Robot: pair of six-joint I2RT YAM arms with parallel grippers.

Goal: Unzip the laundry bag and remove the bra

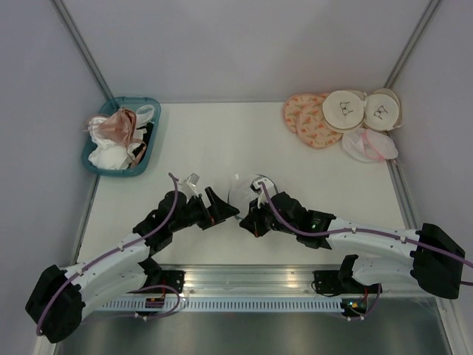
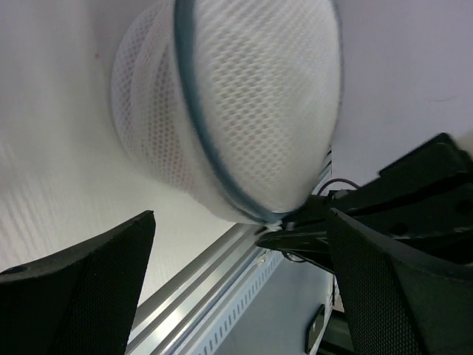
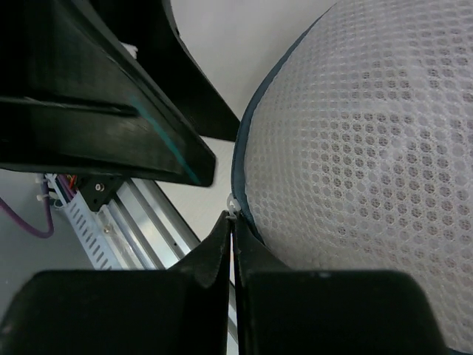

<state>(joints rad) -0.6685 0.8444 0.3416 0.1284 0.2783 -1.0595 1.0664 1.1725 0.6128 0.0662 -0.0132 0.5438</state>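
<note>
The laundry bag, white mesh with a dark blue-grey zipped rim, sits near the table's middle between both grippers. It takes up the upper middle of the left wrist view and the right side of the right wrist view. My right gripper is shut on the small white zipper pull at the rim. My left gripper is open and empty, just left of the bag, its fingers wide apart. The bra is hidden inside the bag.
A teal basket holding clothes stands at the back left. Peach patterned pouches, cream pouches and a pinkish mesh bag lie at the back right. An aluminium rail runs along the front edge.
</note>
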